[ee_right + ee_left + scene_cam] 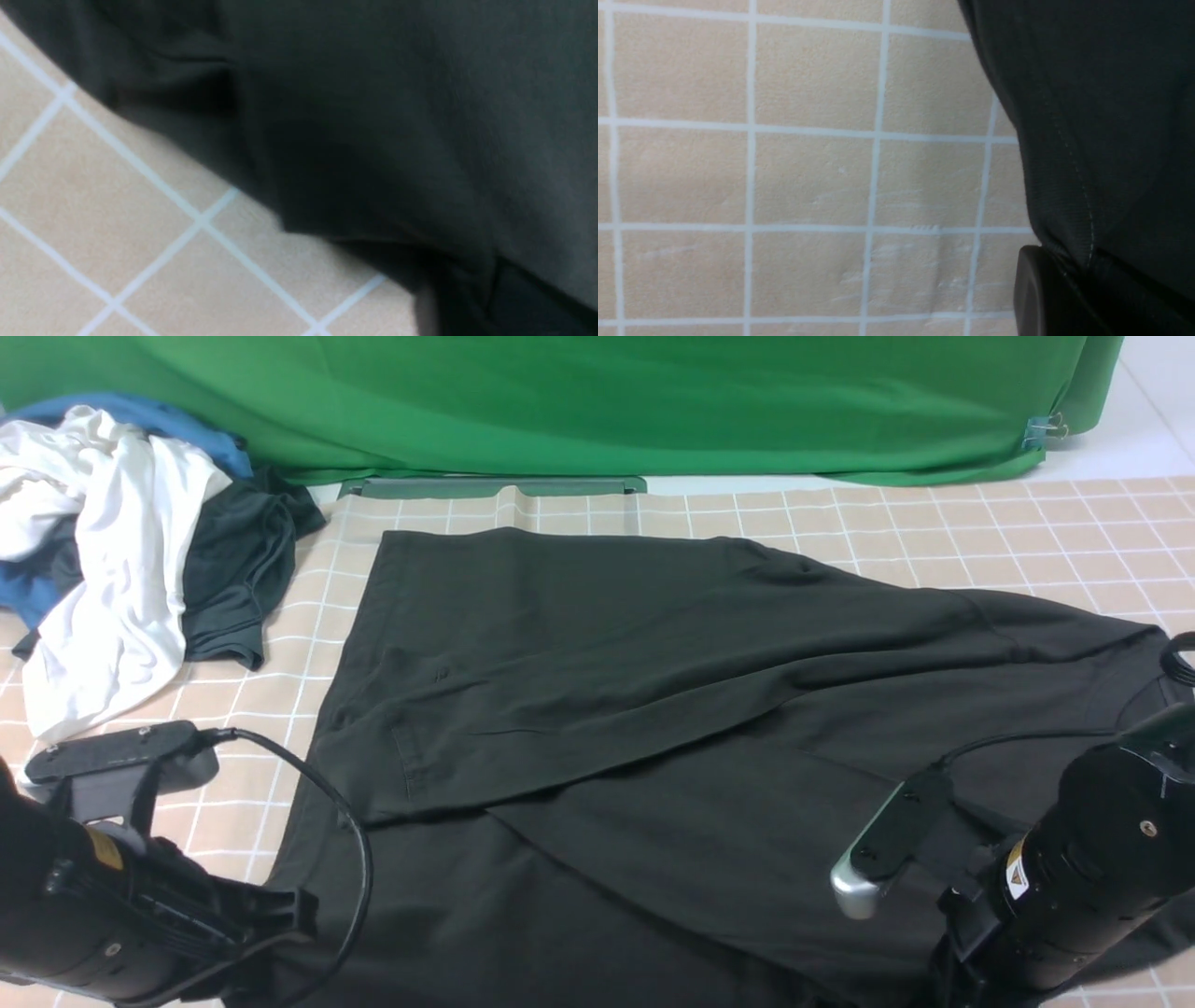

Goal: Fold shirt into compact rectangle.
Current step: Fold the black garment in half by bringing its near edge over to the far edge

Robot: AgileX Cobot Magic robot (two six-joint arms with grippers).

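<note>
Left claw (1083,298) is clamped tight on the shirt (1111,116).

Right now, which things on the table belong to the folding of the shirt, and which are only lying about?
For the job:
- black shirt, partly folded, on the checked mat

Only lying about:
- white garment, blue garment and small dark garment, heaped at the far left
- green backdrop

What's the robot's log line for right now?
shirt: part-folded, one side laid over its middle | left gripper: shut on shirt edge | right gripper: closing on shirt edge
</note>
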